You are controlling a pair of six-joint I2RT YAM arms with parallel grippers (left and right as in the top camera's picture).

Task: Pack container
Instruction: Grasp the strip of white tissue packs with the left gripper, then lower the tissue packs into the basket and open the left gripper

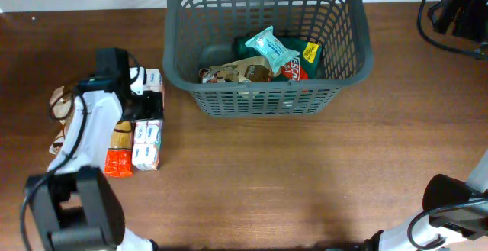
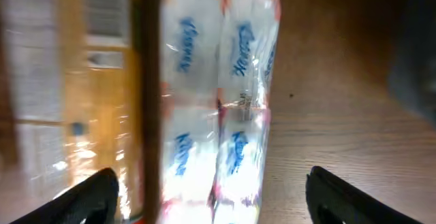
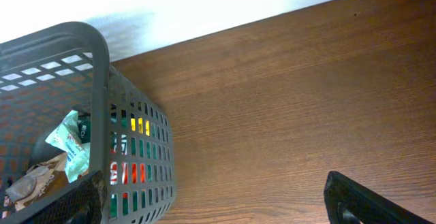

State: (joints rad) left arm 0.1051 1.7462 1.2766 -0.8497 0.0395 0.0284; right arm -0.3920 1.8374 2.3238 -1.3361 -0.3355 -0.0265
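The dark grey slotted container (image 1: pixel 347 72) stands at the back centre. It holds a teal packet (image 1: pixel 268 48), a brown packet (image 1: pixel 236 72) and a red-and-green packet (image 1: pixel 301 62). My left gripper (image 1: pixel 146 104) is open, low over a pile of snack packets at the left. In the left wrist view its fingers (image 2: pixel 214 203) straddle a white Kleenex tissue pack (image 2: pixel 228 94), with an orange-yellow packet (image 2: pixel 82 81) beside it. My right gripper (image 1: pixel 450 13) is open and empty at the back right; its view (image 3: pixel 225 207) shows the container's corner (image 3: pixel 102 67).
The left pile includes tissue packs (image 1: pixel 146 146), an orange packet (image 1: pixel 118 162) and brown-patterned packets (image 1: pixel 61 102). Bare wooden table (image 1: pixel 305 175) lies in front of the container. A black cable (image 1: pixel 427 18) runs at the back right.
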